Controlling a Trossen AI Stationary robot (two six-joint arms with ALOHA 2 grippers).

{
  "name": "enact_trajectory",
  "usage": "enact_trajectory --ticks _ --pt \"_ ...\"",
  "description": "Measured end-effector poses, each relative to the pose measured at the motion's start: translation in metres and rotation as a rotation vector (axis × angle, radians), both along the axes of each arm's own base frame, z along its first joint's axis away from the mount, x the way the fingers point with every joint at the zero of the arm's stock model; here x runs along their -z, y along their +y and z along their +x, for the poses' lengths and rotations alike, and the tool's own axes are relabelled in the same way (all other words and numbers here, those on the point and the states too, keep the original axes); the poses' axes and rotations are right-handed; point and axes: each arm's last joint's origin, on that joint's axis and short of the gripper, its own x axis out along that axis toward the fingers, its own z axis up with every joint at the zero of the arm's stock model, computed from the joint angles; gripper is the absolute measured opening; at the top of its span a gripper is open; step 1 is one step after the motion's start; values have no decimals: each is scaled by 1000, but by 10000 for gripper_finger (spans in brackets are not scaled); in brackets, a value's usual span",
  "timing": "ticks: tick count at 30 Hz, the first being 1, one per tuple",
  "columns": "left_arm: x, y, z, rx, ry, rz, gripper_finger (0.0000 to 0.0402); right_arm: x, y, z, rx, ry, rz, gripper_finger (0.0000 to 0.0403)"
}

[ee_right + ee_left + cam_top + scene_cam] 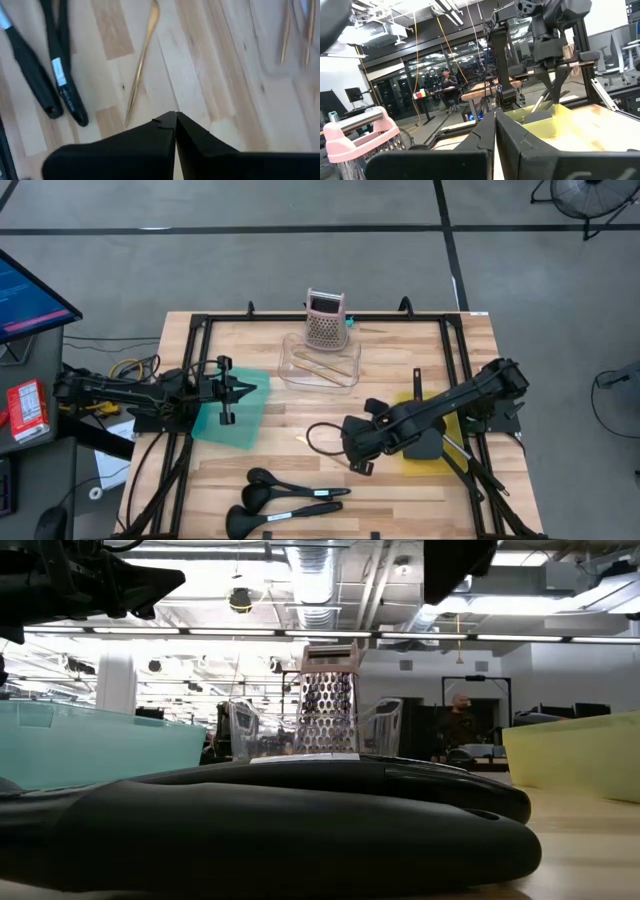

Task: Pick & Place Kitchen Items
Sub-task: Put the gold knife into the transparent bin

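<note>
Three black long-handled utensils lie flat on the table near its front edge; they fill the foreground of the low view, and two handles show in the right wrist view. A thin golden stick lies flat on the wood ahead of my right gripper. My right gripper is shut and empty, above the table's middle, beside the yellow tray. A black utensil lies in that tray. My left gripper is shut and empty above the teal tray.
A clear container holding pale sticks stands at the far middle, with the pink grater upright at its far edge. A black frame runs along the table's edges. Bare wood lies between the two trays.
</note>
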Motion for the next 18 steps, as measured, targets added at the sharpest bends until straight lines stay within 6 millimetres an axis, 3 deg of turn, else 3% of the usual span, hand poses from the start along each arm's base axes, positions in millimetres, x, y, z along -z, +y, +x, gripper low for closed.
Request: enact_trajectory --ticks 7,18 --pt "0 0 0 0 1 0 2 26 5 4 25 137 14 78" --pt "0 0 1 0 3 0 2 49 20 20 -71 143 73 190"
